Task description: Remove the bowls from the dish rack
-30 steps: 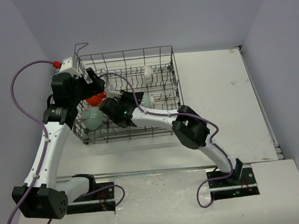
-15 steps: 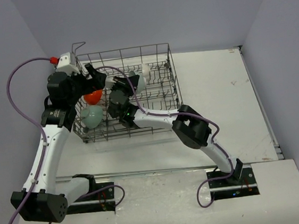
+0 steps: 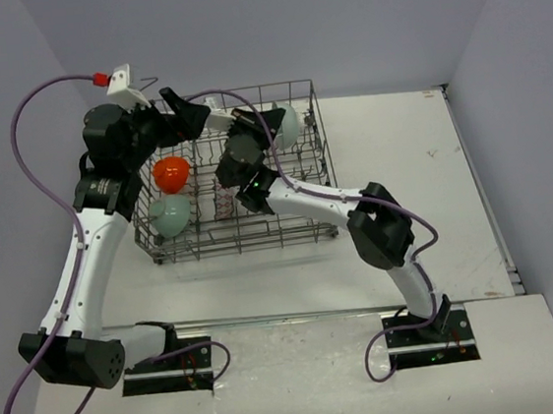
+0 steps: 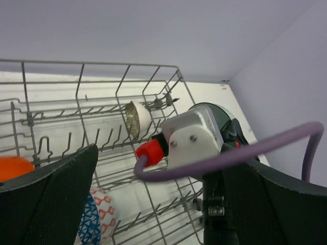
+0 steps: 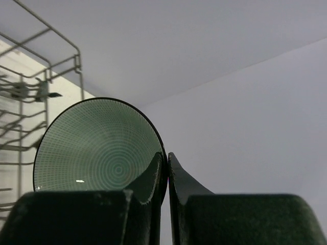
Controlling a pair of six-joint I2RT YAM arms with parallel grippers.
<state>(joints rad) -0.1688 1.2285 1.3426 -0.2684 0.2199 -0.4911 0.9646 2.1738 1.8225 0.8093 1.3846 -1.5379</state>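
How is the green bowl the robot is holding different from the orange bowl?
Colour: the held mint-green bowl is pale, with fine rings inside, while the orange bowl is bright and looks plain.
Place: the held mint-green bowl is pinched at its rim by the right gripper and stands on edge. The orange bowl rests in the dish rack with no gripper touching it.
Both are small and round.

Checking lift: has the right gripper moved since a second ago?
Yes: right gripper, shut on mint bowl, moved across dish rack, from left-middle toward its far right corner.
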